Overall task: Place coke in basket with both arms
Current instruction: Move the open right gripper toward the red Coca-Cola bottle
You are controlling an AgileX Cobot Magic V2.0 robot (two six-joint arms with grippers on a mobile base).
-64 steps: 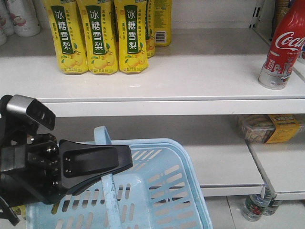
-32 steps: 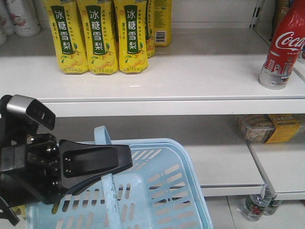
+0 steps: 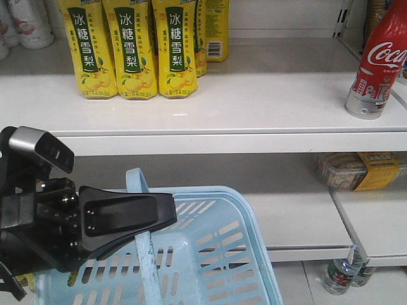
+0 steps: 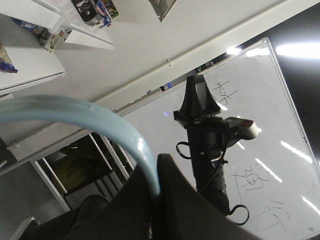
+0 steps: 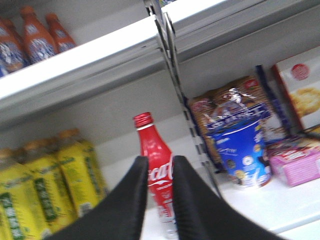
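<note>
Coke (image 3: 375,63): upright on upper shelf (image 3: 241,108), far right.
Basket (image 3: 251,248): lower left, well apart from the bottle.
Left hand (image 3: 159,227): clenched on basket handle (image 3: 147,260).
Right hand (image 5: 160,161): released, short of the bottle.

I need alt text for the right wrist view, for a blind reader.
A red coke bottle stands on a white shelf, seen between the black fingers of the open right pincer. Yellow drink bottles are left of it, a blue cup right of it.
</note>
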